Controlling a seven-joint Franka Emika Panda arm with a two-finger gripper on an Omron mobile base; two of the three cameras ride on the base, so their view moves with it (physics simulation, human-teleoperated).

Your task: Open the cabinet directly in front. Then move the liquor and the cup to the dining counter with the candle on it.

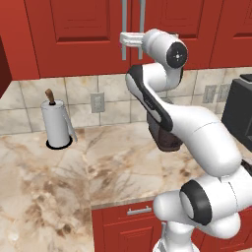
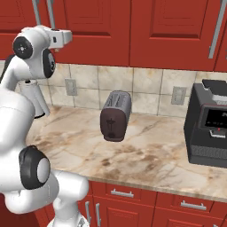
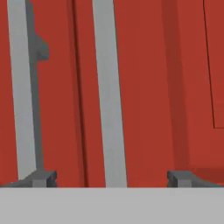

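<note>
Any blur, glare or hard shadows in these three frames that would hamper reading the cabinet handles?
Left base view: even, flat lighting, no glare; cabinet handles crisp, paper-towel roll sharp. Right base view: same soft light, faint shadow under the toaster. Hand view: close and slightly soft; right handle lies between the open gripper tips, with a dim shadow band on the door.

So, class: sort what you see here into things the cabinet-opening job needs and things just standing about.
Part of the job: cabinet, its two bar handles, open gripper.
Standing about: paper-towel roll, toaster, black appliance, wall sockets.
</note>
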